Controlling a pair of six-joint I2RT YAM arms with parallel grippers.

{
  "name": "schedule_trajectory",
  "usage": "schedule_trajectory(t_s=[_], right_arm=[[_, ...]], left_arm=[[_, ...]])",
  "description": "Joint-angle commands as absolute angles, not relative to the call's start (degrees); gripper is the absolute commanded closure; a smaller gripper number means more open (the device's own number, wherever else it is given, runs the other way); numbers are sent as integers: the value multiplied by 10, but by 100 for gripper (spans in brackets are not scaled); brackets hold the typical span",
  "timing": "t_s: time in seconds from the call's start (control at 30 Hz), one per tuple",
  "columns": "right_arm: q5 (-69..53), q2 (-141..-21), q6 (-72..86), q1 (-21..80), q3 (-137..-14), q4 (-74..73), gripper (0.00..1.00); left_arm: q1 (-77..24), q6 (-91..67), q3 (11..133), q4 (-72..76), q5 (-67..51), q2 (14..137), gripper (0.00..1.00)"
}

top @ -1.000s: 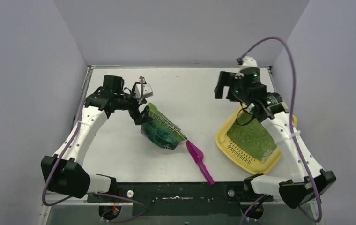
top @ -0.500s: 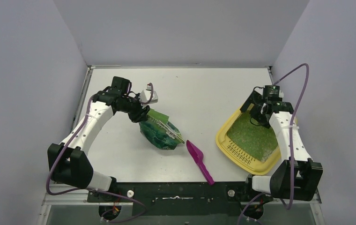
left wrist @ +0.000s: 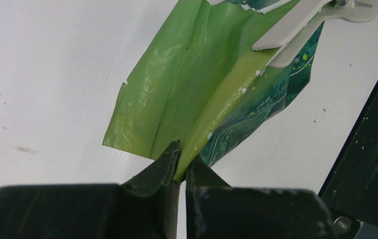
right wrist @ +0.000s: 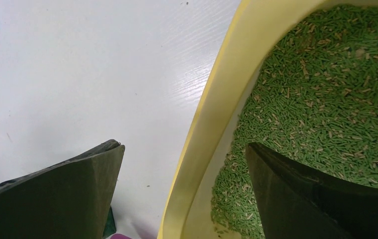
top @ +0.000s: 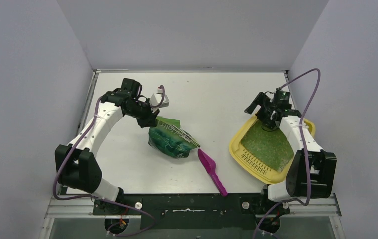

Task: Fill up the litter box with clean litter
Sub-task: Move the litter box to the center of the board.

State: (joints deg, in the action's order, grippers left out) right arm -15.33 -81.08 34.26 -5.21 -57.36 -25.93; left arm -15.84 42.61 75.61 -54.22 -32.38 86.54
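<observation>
The pale yellow litter box (top: 236,145) lies at the right, tilted, with green clean litter (top: 266,145) spread inside it. My right gripper (top: 265,119) hangs open over its far corner. In the right wrist view the gripper (right wrist: 184,145) straddles the yellow rim (right wrist: 212,114), one finger over the table and one over the litter (right wrist: 326,84). My left gripper (top: 149,121) is shut on the edge of the green bag (top: 172,139). The left wrist view shows the gripper (left wrist: 183,154) pinching a fold of the bag (left wrist: 187,84).
A magenta scoop (top: 212,171) lies between the bag and the litter box, handle toward the near edge. A white clip (left wrist: 301,25) sits on the bag's far end. Walls close in on the left, right and back.
My left gripper has closed on the bag's edge. My right arm has come down from above the litter box to its far rim, its jaws still wide.
</observation>
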Motion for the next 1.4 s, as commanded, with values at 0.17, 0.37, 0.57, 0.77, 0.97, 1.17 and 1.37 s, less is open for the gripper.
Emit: schedule_trajectory(t_s=[0.17, 0.37, 0.57, 0.77, 0.97, 1.17, 1.37], right_arm=[[-198, -858, 366, -35, -544, -116, 0], [-237, -901, 350, 3, -558, -78, 0], [-275, -951, 329, 52, -599, -65, 0], [-310, -1015, 311, 97, -666, -68, 0], [-324, -1073, 304, 136, -739, -78, 0], [-363, -1110, 261, 152, -803, -120, 0], [-377, -1126, 193, 152, -862, -208, 0]], left_arm=[[-165, 405, 789, -610, -359, 873, 100], [-164, 357, 767, -596, -332, 849, 100], [-163, 310, 724, -569, -307, 802, 100], [-153, 276, 692, -553, -285, 765, 100], [-144, 265, 680, -551, -292, 749, 100], [-146, 278, 680, -565, -305, 739, 100], [-148, 271, 683, -566, -305, 741, 100]])
